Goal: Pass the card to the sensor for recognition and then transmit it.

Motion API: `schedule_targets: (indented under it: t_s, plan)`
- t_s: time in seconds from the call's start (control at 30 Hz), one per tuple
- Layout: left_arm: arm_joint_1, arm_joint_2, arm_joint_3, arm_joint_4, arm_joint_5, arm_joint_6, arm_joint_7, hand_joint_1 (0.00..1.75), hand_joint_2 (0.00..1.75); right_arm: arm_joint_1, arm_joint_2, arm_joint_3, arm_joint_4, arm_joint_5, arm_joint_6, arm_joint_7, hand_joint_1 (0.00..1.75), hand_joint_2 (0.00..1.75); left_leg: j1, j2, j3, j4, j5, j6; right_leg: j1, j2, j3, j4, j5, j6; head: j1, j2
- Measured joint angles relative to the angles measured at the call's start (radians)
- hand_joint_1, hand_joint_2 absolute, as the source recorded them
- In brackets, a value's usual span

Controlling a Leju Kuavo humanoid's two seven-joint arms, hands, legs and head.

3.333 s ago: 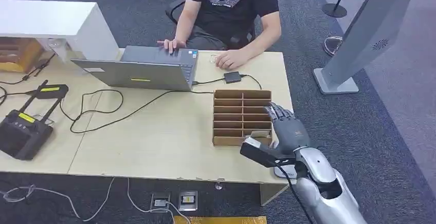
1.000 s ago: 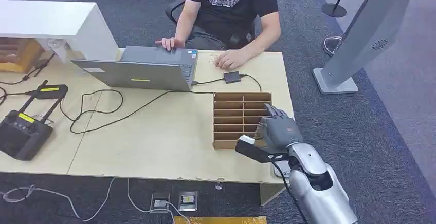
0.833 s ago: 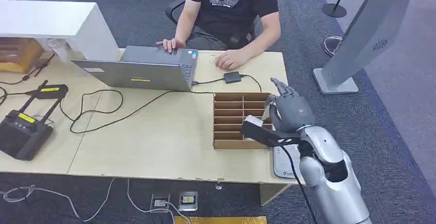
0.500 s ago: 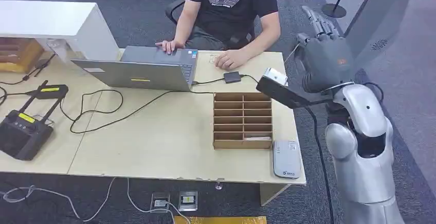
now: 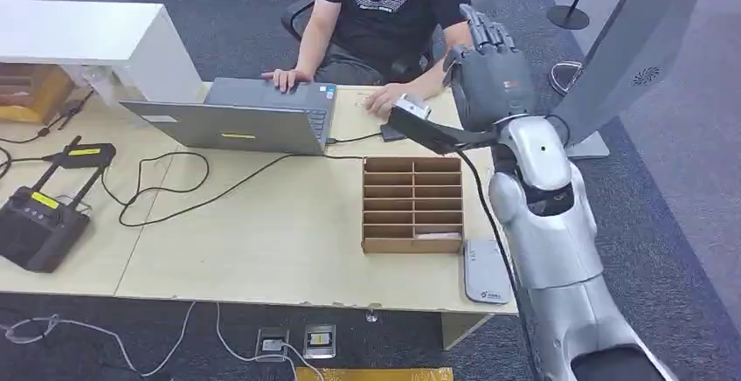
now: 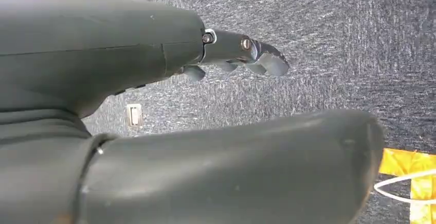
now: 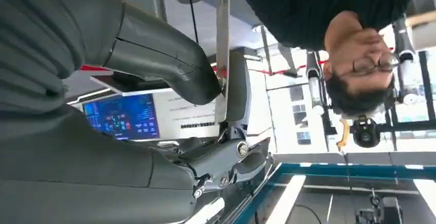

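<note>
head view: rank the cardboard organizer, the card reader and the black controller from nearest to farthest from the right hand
1. Cardboard organizer, on the table just below the right hand in the picture.
2. Card reader, at the table's near right corner, beyond the organizer.
3. Black controller, far across at the table's left end.

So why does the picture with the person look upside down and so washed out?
Right wrist view: the camera is turned over, and bright windows behind the person blow out the background; the right hand pinching the card sits dark against them. Head view: evenly lit, sharp.
</note>
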Motion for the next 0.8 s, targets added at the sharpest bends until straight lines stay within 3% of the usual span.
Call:
schedule_targets:
  t_s: [0.33, 0.8]
  plan:
    - [0.0, -0.001, 0.0, 0.0, -0.008, -0.004, 0.0, 0.0, 0.0, -0.148, 0.089, 0.035, 0.358, 0.032, -0.072, -0.014, 1.75, 1.75, 0.0, 0.0, 0.0, 0.0, 0.0, 0.0, 0.0, 0.0, 0.0, 0.0, 0.0, 0.0, 0.0, 0.0]
    - [0.002, 0.0, 0.0, 0.0, -0.007, 0.01, 0.0, 0.0, 0.0, -0.195, 0.097, 0.036, 0.568, 0.037, -0.106, -0.01, 1.75, 1.75, 0.0, 0.0, 0.0, 0.0, 0.0, 0.0, 0.0, 0.0, -0.001, 0.0, 0.0, 0.0, 0.0, 0.0]
